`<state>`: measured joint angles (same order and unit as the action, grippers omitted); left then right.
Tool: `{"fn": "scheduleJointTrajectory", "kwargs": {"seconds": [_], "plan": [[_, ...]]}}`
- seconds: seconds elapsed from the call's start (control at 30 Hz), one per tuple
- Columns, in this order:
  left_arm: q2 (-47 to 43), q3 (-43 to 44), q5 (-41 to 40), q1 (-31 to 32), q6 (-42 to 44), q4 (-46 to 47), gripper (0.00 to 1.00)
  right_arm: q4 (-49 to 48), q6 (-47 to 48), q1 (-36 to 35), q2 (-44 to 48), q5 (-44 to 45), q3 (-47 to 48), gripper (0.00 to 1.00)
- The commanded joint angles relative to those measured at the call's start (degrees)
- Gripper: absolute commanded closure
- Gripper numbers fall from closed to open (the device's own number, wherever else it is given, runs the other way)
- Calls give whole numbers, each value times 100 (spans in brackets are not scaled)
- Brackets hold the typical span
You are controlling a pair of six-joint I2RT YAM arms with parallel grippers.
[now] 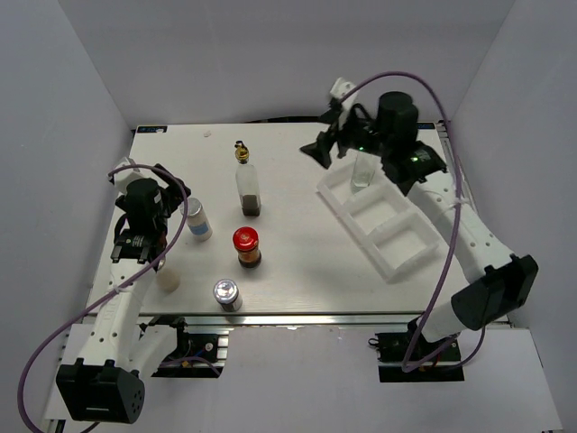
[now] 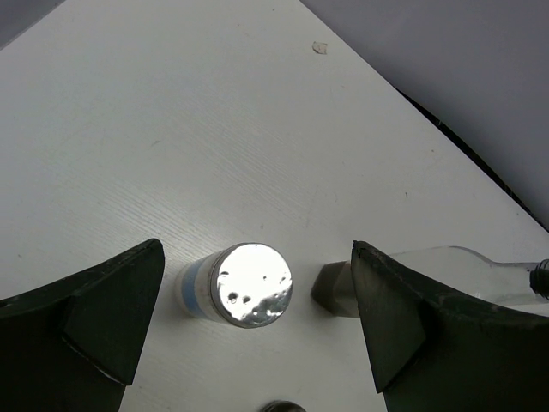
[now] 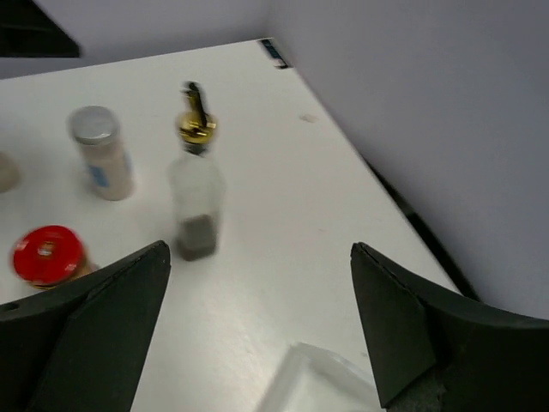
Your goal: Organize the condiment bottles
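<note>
Silver-lidded shaker stands upright on the left side of the table, just ahead of the left pincer and between its spread fingers. That makes the left arm nearer. The right pincer, also spread, hovers over the tray, well apart.

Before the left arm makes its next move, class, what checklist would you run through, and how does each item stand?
1. Left gripper open: ok.
2. Silver-lidded shaker upright, centred between the left fingers: ok.
3. Right gripper open and empty: ok.
4. Clear bottle upright in the far compartment of the tray: ok.
5. Straight path from shaker to tray free: not ok; gold-pourer bottle and red-lidded jar stand between.
6. Shaker lid tight: cannot tell.
</note>
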<state>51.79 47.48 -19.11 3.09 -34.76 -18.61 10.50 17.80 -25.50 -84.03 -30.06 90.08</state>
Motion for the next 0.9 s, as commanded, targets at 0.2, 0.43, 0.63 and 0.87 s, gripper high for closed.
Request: {"fn": "scheduleJointTrajectory", "kwargs": {"seconds": [0.2,0.43,0.63,0.87], "plan": [[-81,147,-154,-10,-250,-415,2,-654,-909,-1255,-1633,465,799,11],[-99,24,-58,-10,-312,-345,2,-989,-1007,-1783,-2732,897,1494,11],[-29,7,-57,-10,-285,-336,2,-1963,-1340,-1906,-3321,1222,1741,19],[-81,24,-154,-11,-224,-424,2,-2070,-1411,-1924,-3278,932,1715,89]]}}
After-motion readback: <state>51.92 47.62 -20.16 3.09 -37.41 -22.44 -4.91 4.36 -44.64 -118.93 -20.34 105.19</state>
